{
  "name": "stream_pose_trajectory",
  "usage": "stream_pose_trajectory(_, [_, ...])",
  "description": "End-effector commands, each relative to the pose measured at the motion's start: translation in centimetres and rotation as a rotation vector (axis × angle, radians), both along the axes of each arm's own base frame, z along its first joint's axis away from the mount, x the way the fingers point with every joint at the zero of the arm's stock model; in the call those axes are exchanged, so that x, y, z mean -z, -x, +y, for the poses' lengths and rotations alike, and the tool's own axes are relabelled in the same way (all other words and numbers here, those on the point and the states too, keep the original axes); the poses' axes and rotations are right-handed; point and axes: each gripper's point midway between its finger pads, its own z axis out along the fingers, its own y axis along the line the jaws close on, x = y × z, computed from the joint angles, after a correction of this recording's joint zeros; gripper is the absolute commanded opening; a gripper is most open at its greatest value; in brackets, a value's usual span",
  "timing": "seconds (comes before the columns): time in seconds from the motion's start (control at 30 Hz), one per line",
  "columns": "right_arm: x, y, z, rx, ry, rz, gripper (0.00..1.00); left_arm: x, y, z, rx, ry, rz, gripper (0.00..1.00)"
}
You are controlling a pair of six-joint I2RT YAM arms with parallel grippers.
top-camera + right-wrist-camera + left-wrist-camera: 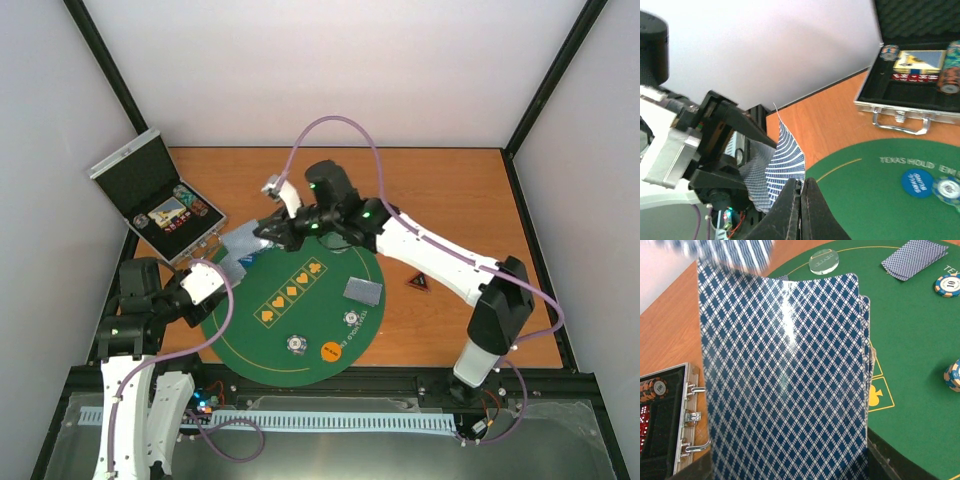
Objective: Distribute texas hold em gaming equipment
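Observation:
My left gripper [220, 270] holds a deck of blue-backed playing cards [785, 380] upright at the left rim of the green mat [300, 305]; the deck hides its fingers in the left wrist view. My right gripper [801, 197] is shut on the edge of one card [787, 155], bent away from the deck [752, 175]. A small pile of cards [363, 291] lies on the mat. Two white-patterned chips [297, 344] [351, 318] and an orange disc [332, 351] sit near its front. A clear disc [823, 261], a blue disc [916, 182] and a black triangle marker [418, 283] also show.
The open silver case [160, 195] stands at the table's back left, holding chips, dice and a card box [919, 61]. The right arm [430, 250] reaches across the mat's far side. Black frame posts and white walls close in the table.

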Motion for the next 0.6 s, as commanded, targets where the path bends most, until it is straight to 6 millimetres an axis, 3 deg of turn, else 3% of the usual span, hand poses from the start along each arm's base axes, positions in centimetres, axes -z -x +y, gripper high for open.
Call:
stream_pose_trajectory(0.0, [-3.0, -4.5, -3.8, 0.170, -0.147, 0.117, 0.03, -1.1, -0.4, -0.1, -0.005, 0.011, -0.049, 0.48])
stream_pose_trajectory(0.1, [-2.7, -8.7, -6.7, 0.361, -0.225, 0.227, 0.03, -1.0, -0.3, 0.0, -0.015, 0.017, -0.050, 0.48])
stream_pose_trajectory(0.23, [1.3, -13.4, -8.8, 0.619, -0.207, 0.325, 0.03, -1.2, -0.4, 0.3, -0.040, 0.027, -0.070, 0.48])
stream_pose_trajectory(0.57, [10.0, -19.9, -8.6, 0.925, -0.276, 0.541, 0.03, -1.6, -0.3, 1.2, -0.093, 0.016, -0.124, 0.51])
